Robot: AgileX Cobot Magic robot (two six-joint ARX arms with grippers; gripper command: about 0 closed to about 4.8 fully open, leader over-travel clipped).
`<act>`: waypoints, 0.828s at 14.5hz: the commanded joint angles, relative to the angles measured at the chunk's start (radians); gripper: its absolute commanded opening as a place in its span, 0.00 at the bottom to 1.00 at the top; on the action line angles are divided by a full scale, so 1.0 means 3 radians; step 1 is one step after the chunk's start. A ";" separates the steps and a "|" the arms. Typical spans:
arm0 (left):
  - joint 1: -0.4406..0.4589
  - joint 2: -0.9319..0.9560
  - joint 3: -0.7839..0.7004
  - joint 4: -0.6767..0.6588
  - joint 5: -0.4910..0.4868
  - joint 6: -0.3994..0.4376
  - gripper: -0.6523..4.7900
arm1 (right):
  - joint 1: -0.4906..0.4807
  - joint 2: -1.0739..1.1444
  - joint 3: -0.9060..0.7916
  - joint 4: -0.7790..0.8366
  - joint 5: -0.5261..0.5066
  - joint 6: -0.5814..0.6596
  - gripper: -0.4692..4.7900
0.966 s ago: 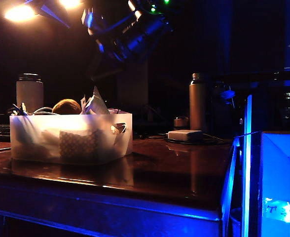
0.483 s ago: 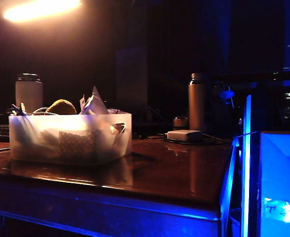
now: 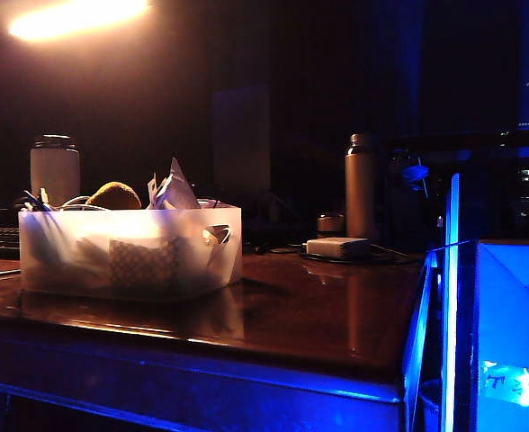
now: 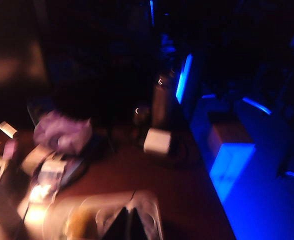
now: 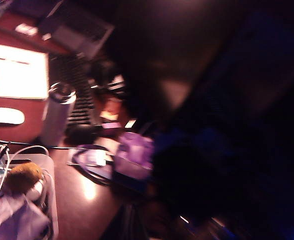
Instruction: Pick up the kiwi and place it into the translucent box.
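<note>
Above the translucent box (image 3: 130,252), out of the exterior view, both grippers sit only at the edge of their wrist views. Left gripper (image 4: 128,225): a dark wedge over the box; fingers read as together, nothing between them, but the blur leaves it unsure, so cannot tell. Right gripper (image 5: 132,227): dark smear past the box's end; jaws not readable in the frame, taken as fully closed, nothing seen in it.

Kiwi (image 3: 114,195) lies inside the box, on top of the contents, its top showing above the rim, just beside the white crumpled paper (image 3: 173,191). Right wrist view shows the kiwi (image 5: 23,176) among white cables in the box. Task looks done, judging by that.

Handling, as a judgement: kiwi is light, fuzzy skin gives decent friction, flesh soft and bruisable, rounded so it can roll. Grip across the middle, gentle squeeze.

Checkered item (image 3: 144,264) shows through the box's front wall. Beyond the box on the table (image 3: 318,306): greyish-brown flask (image 3: 54,169), metal bottle (image 3: 360,184), small white block (image 3: 336,247). Glowing blue box (image 3: 507,324) stands well to the side of the translucent box.

Writing: a bright patch on the blue box has marks, unreadable. No brands legible.
</note>
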 commanded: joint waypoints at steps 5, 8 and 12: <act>0.0008 -0.1198 -0.0332 -0.1062 -0.0184 -0.0029 0.11 | 0.0000 -0.0804 -0.0055 -0.0992 0.0211 0.0319 0.09; 0.0025 -0.2023 -0.1247 -0.0989 -0.0183 -0.0052 0.11 | 0.0000 -0.1326 -0.0741 -0.1036 0.0211 0.0476 0.09; 0.0025 -0.2935 -0.2658 0.0042 -0.0174 -0.0282 0.11 | 0.0000 -0.2174 -0.2134 -0.0285 0.0184 0.0680 0.09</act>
